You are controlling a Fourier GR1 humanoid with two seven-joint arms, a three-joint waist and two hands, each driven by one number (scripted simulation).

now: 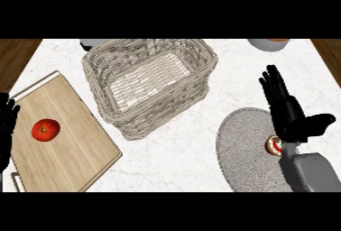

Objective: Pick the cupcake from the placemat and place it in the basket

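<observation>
- Grey placemat [243, 153] lies under the right hand [285, 108], whose fingers are straight and spread, holding nothing.
- Cupcake [274, 145] sits just below the palm, by the wrist, half hidden.
- It looks light, soft and crushable; I'd grip the wrapper sides, not the top.
- Wicker basket [149, 81] stands well left of that hand.
- Left hand [6, 126] rests open at the left edge.

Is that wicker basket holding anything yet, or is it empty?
Empty. The wicker basket shows only its bare woven bottom. The cupcake sits on the grey placemat, partly hidden by the right hand.
</observation>
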